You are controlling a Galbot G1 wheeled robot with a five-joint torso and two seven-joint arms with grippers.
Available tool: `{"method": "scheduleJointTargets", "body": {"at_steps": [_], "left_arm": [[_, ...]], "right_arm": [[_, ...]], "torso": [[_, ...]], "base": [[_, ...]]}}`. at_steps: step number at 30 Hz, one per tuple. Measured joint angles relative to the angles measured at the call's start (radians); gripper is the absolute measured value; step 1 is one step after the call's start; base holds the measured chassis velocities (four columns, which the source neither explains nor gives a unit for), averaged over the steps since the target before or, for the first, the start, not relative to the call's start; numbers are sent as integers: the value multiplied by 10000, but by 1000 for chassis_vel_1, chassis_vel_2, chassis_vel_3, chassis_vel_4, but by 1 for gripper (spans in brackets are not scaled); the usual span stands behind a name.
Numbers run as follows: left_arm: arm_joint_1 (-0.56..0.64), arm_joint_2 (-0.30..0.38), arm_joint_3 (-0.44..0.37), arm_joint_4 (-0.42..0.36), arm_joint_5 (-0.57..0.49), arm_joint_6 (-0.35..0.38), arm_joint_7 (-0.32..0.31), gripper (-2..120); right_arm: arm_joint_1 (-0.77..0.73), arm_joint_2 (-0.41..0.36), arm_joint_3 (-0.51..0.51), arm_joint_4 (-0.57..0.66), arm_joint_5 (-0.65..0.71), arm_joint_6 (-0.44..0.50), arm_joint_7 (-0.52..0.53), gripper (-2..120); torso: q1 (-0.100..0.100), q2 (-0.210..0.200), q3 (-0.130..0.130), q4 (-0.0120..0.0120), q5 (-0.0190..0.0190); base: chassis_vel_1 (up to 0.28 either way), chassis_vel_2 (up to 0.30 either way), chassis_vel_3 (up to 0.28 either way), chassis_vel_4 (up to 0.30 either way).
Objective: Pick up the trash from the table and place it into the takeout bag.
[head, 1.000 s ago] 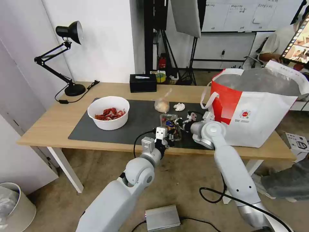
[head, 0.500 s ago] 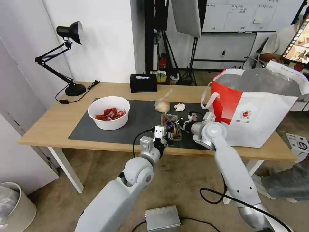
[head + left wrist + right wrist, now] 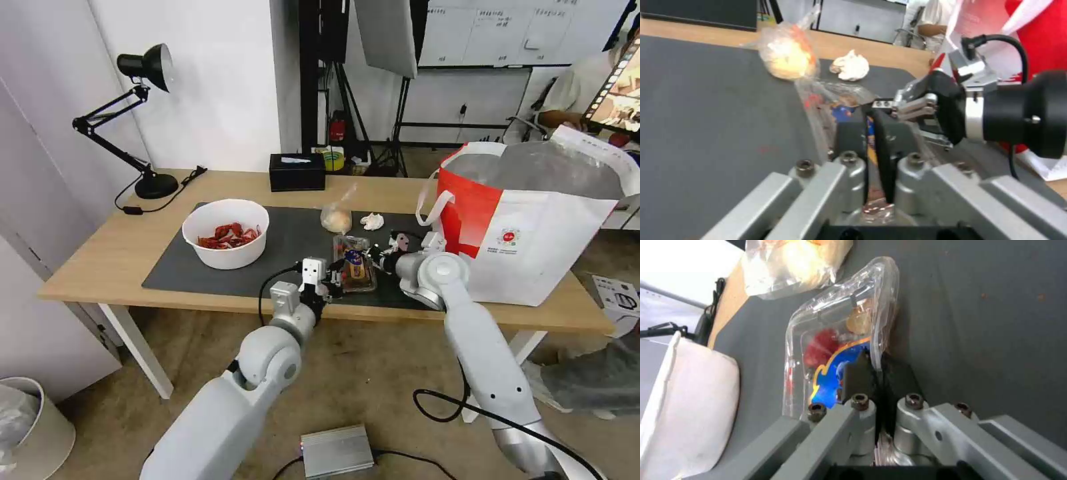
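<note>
One bowl (image 3: 225,233); one tray (image 3: 355,264); one lamp (image 3: 143,67)

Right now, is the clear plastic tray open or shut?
Shut: the clear plastic tray has its lid down over the red fruit, with only the right gripper pinching its edge.

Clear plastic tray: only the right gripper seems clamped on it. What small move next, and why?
Probably move the left gripper away to the left, while the right stays at the tray. Only the right gripper pinches an edge of the clear plastic tray, which sits low over the dark mat. The takeout bag rim stands well above it.
</note>
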Motion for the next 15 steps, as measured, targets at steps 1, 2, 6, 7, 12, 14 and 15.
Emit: {"method": "scheduleJointTargets", "body": {"at_steps": [1,2,6,7,12,14,15], "left_arm": [[87,30,-76,-73,5,0,0,19],[202,78,-160,-182,8,1,1,23],[554,196,-431,-485,15,0,9,36],[706,238,-562,-587,26,-2,15,41],[926,287,-769,-734,51,-14,22,55],[990,297,-819,-796,65,-19,22,62],[1063,311,-850,-883,77,-21,17,71]], "right_arm": [[-27,8,10,40,0,0,1,0],[-59,15,34,91,0,0,3,0],[-128,12,85,222,0,6,-27,0],[-154,-1,106,285,1,11,-62,0],[-212,-24,158,415,2,45,-129,0],[-242,-32,183,477,1,67,-166,0],[-276,-43,207,548,-7,114,-204,0]], "torso": [[0,-1,0,-1,0],[-1,0,1,-1,0],[-1,-1,1,0,1],[-1,0,1,0,1],[-1,-1,2,2,2],[-1,0,2,1,2],[-1,0,1,1,2]], "base": [[0,0,0,0],[0,0,0,0],[0,0,0,0],[0,0,0,0],[0,0,0,0],[0,0,0,0],[0,0,0,0]]}}
